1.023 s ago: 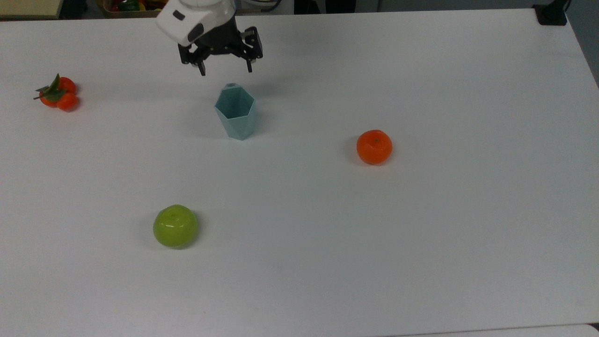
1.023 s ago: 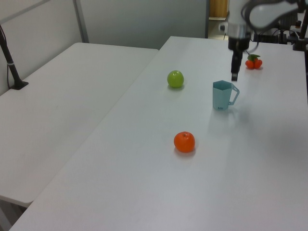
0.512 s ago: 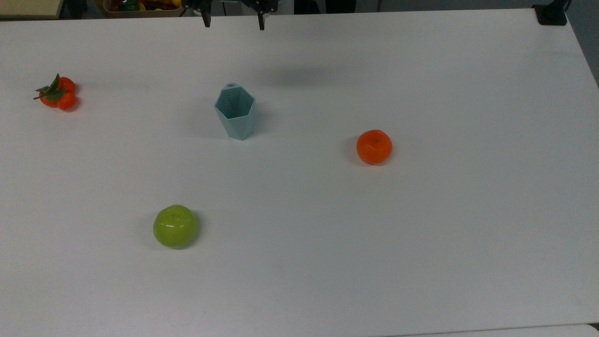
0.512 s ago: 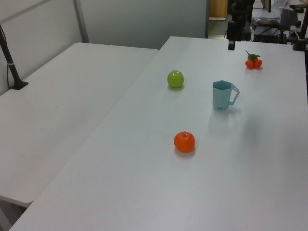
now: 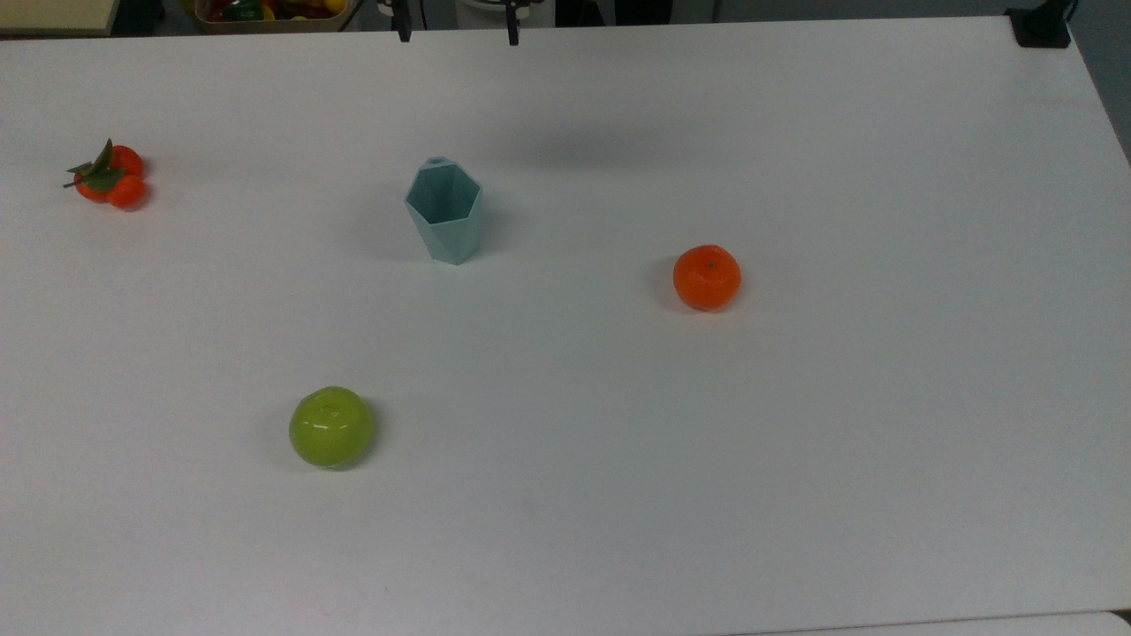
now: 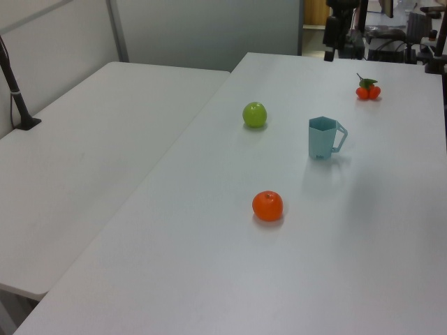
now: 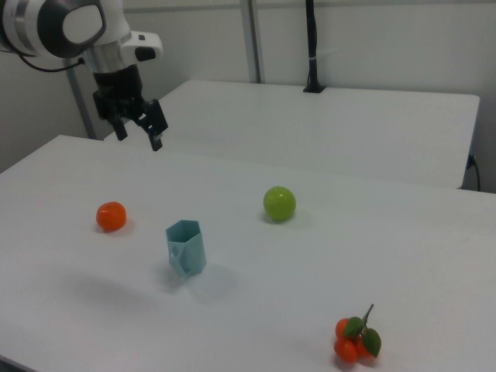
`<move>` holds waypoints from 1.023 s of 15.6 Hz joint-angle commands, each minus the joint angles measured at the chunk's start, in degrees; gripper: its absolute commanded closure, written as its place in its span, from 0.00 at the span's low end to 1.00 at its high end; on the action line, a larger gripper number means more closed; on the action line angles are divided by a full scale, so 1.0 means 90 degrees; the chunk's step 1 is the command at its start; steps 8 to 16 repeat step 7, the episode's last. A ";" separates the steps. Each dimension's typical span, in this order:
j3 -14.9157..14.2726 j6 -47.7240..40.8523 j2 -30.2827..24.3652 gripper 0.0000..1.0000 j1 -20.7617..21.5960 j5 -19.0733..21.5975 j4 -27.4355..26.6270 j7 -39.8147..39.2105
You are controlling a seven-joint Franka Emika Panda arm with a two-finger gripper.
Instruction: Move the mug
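The pale teal mug [image 5: 444, 210] with a hexagonal rim stands upright on the white table [image 5: 795, 442], with nothing inside it that I can see. In the left view the mug [image 6: 323, 137] has its small handle toward the left view's right; in the right view the mug [image 7: 186, 248] sits in front of the orange. My gripper [image 5: 458, 34] hangs open at the top view's upper edge, beyond the mug and apart from it. The right view shows the gripper [image 7: 138, 136] high above the table, fingers spread, holding nothing.
An orange [image 5: 707, 277] lies to the top view's right of the mug, a green apple [image 5: 331, 427] toward the near edge, and small leafy tangerines [image 5: 108, 176] at the far left. A second table [image 6: 105, 139] adjoins. A black clamp [image 5: 1043, 26] sits at the corner.
The gripper has risen and drawn back from just above the mug to the top view's upper edge, staying open. The mug and fruit have not moved.
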 commanded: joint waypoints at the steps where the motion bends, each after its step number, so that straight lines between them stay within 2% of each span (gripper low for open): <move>1: -0.0267 0.0497 -0.0022 0.00 0.0027 0.0149 0.0008 -0.0163; 16: -0.0219 0.0448 -0.0032 0.00 0.0056 0.0149 -0.0031 -0.0173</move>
